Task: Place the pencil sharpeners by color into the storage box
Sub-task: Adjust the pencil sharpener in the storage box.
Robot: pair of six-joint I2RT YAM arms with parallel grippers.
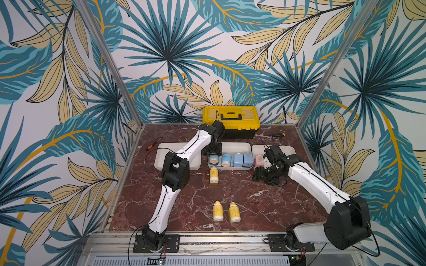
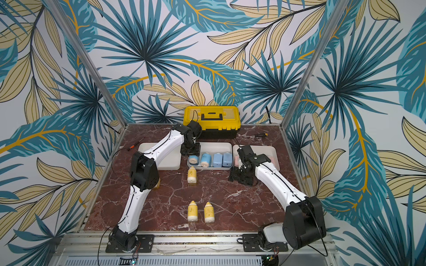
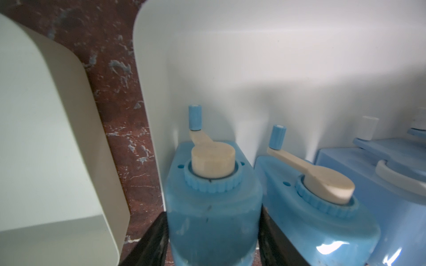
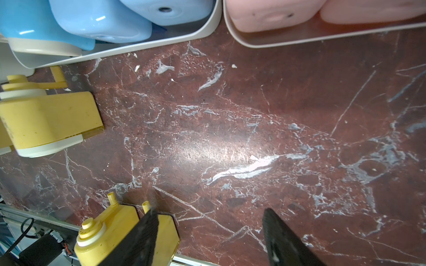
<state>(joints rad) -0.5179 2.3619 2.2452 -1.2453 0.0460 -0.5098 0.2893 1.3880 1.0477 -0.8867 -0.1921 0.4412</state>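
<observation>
Several light blue pencil sharpeners lie in the middle white tray [image 1: 230,169] of the storage box. My left gripper [image 3: 213,241] reaches into that tray's left end. It is shut on the leftmost blue sharpener [image 3: 212,207], [image 1: 214,159], with a finger against each side. Three yellow sharpeners [image 1: 214,175], [image 1: 218,210], [image 1: 234,211] lie on the table in front, and another yellow one [image 2: 157,184] peeks out behind the left elbow. Pink sharpeners [image 4: 272,13] sit in the right tray [image 1: 290,149]. My right gripper [image 4: 209,214] hangs open over bare table just in front of that tray.
The left white tray [image 1: 161,159] is partly hidden by my left arm. A yellow-and-black toolbox [image 1: 231,122] stands at the back wall. A screwdriver [image 1: 153,144] lies at the back left and another [image 1: 277,135] at the back right.
</observation>
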